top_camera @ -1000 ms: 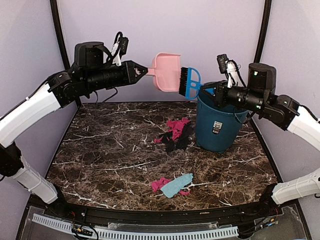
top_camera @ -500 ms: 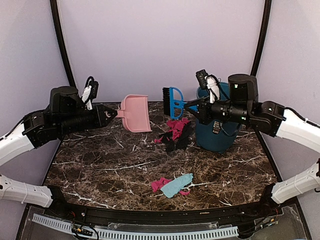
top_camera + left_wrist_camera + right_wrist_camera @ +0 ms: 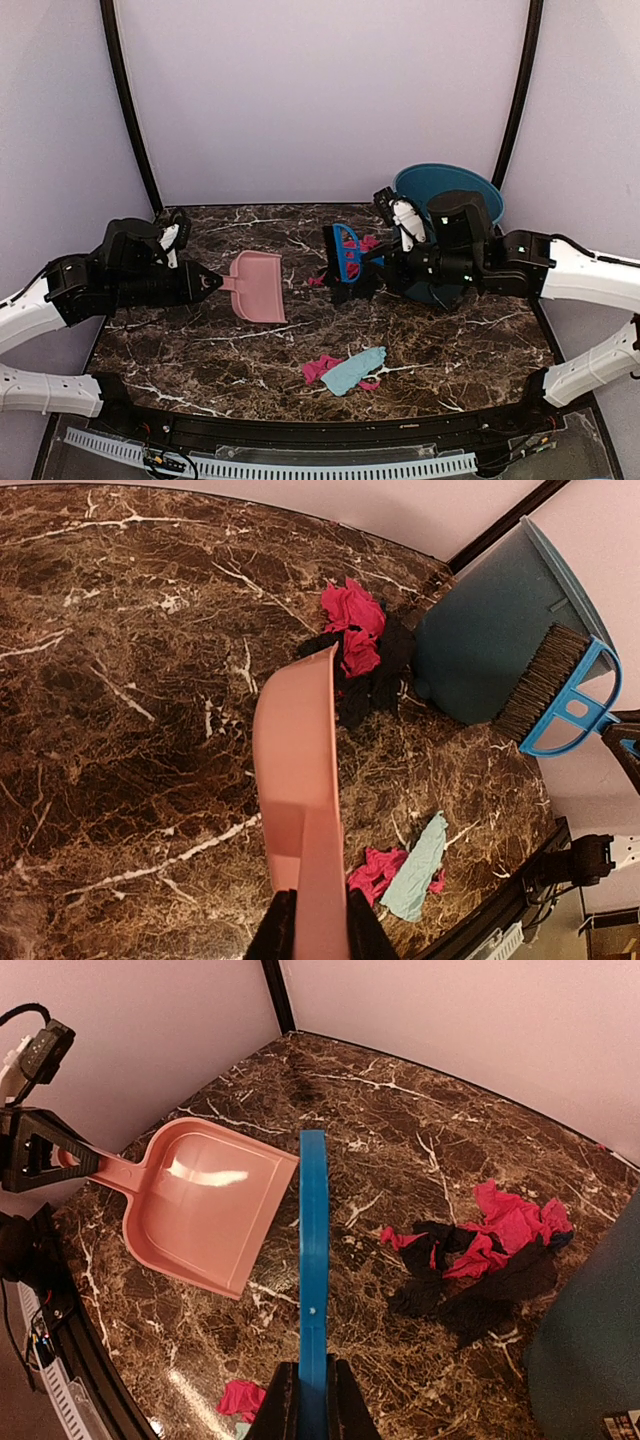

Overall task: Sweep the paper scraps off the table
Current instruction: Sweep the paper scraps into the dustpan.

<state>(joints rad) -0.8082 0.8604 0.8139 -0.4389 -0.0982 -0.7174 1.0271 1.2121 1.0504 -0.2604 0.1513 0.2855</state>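
The left jaws (image 3: 310, 925) clench the pan (image 3: 258, 288) by its handle; the right jaws (image 3: 312, 1392) clench the brush (image 3: 346, 256); both tools seem to hang clear of the table (image 3: 190, 340). The main pile of scraps (image 3: 490, 1240), pink and black, lies between the pan's lip and the bin (image 3: 490, 640), with the pan's mouth facing it; the brush is the nearer tool, just beside the pile. I judge the brush must land on the pile's bin side and push towards the pan. A second cluster (image 3: 345, 370), pink and light blue, lies near the front edge, well apart; the marble looks smooth; room is tight by the bin.
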